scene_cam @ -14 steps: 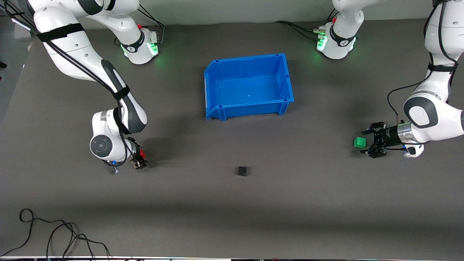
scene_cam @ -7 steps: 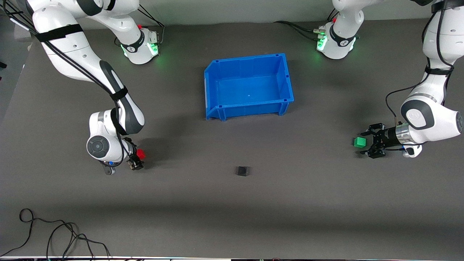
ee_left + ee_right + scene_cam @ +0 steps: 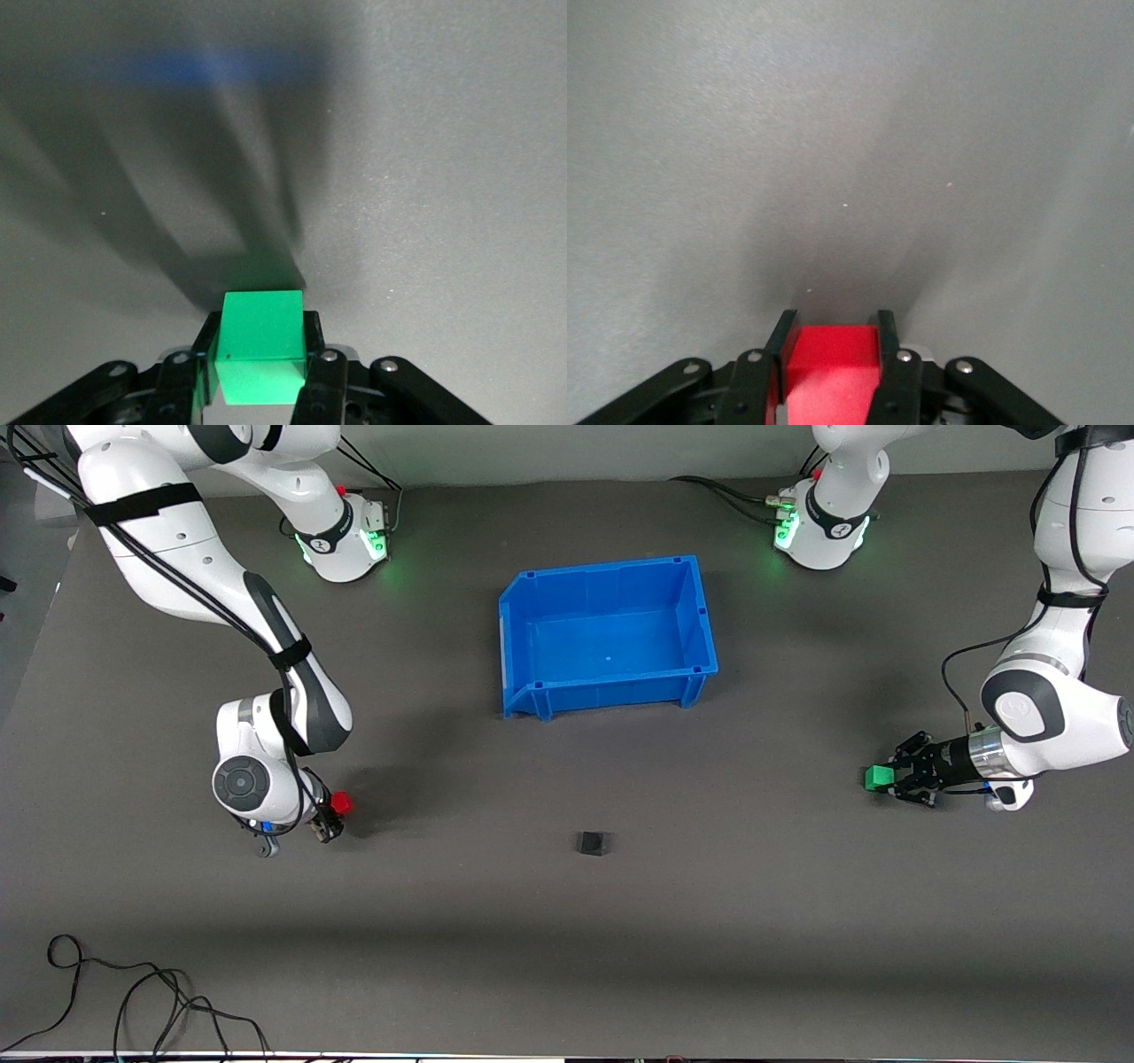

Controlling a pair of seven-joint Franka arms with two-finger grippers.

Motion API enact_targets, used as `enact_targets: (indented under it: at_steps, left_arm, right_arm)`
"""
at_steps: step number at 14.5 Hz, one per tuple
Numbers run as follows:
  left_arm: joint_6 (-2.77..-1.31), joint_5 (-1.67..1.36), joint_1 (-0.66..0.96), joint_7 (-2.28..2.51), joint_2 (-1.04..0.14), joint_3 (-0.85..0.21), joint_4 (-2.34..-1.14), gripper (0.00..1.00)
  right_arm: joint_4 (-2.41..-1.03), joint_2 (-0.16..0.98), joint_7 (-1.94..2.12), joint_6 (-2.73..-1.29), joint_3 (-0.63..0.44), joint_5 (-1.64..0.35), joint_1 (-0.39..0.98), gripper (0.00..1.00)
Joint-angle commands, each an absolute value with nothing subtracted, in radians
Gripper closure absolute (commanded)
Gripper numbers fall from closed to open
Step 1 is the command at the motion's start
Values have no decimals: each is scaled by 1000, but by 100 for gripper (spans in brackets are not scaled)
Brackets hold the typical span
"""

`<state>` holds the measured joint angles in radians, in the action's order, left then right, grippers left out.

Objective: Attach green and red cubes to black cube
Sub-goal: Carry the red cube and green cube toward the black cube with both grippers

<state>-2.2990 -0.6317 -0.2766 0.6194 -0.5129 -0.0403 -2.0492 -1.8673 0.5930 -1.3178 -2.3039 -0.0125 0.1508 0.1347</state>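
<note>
No readable text, label, brand name, number or sign appears in any of the views. The glossy blue plastic bin [image 3: 608, 635], the matte grey table mat [image 3: 567, 921], the small bright green cube [image 3: 260, 338], the small bright red cube [image 3: 832, 358] and the small matte black cube [image 3: 592, 842] all have plain, unmarked surfaces. Small dark marks sit on the white robot base collars [image 3: 335, 536] by their green lights, but they are too small to make out as letters or figures.
</note>
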Motion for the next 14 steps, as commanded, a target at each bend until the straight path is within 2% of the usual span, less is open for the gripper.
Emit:
enact_targets:
  at_steps: [1,6,10,14]
  left_arm:
    - [-2283,-644,-273,650,-499,-35,-2014,76]
    - [-2166,-637,-186,915,-521,-38,-1811,77]
    - [-2187,-640,-42,1127,-567,-38,-1714,77]
    - [-2267,-647,101,1163,-609,-38,-1678,77]
  right_arm:
    - [-1833,583,-1342,-2274,-6,163,146,76]
    - [-1761,594,-1449,-2244,24,-17,192,76]
    - [-1610,629,-1641,-2209,40,-168,279,76]
    - [-1392,799,-1854,-2161,40,-250,357,77]
